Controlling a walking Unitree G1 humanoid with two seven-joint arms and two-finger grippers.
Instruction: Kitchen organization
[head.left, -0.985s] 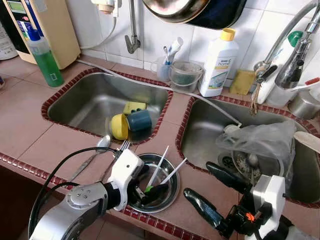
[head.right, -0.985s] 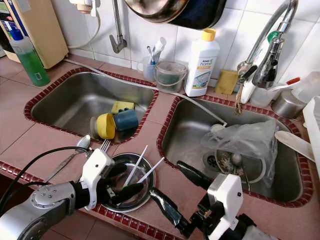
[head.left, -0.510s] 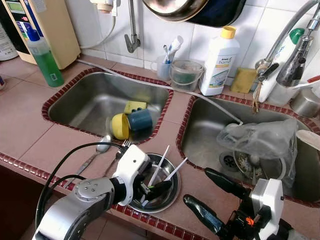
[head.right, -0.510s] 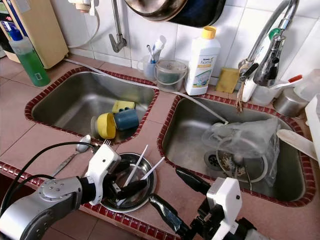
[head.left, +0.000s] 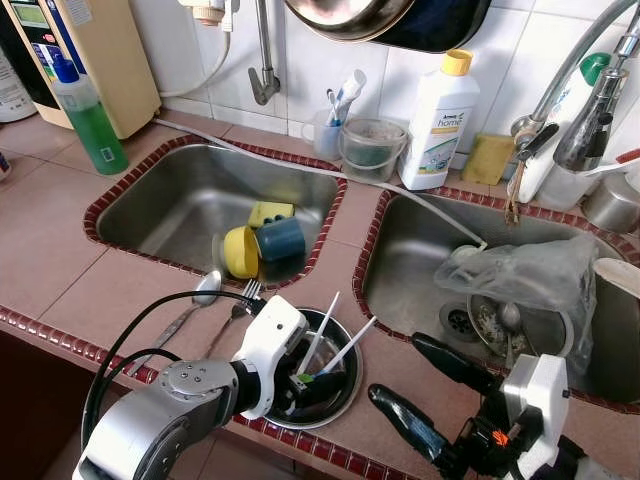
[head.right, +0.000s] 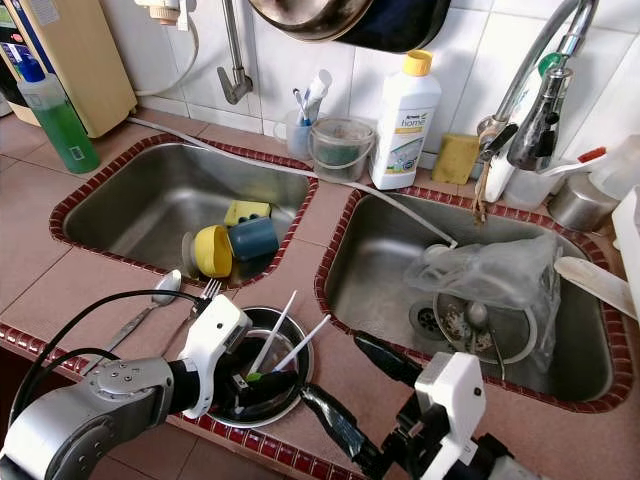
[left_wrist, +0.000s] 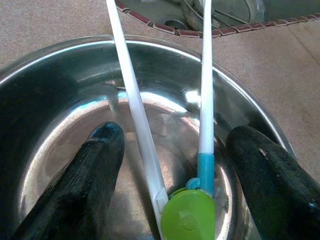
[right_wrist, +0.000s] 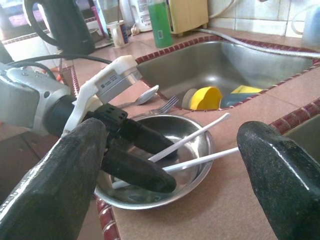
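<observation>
While the right gripper (head.left: 425, 395) waits open beside the steel bowl (head.left: 346, 392) on the bench (head.left: 70, 270), the left gripper (left_wrist: 190, 165) sits inside the bowl, jaws spread wide around two white sticks (left_wrist: 131, 95) joined at a green cap (left_wrist: 189, 219). Their long axes run up and away from the gripper over the bowl's far rim — the left arm is plainly nearer.

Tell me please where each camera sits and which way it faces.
Left and right eye views: on the head, looking down at the double sink; both arms show.
Left wrist view: inside the steel bowl, left gripper open around white training chopsticks.
Right wrist view: low over the counter, right gripper open, facing the left arm.
All views share the bowl and chopsticks.
</observation>
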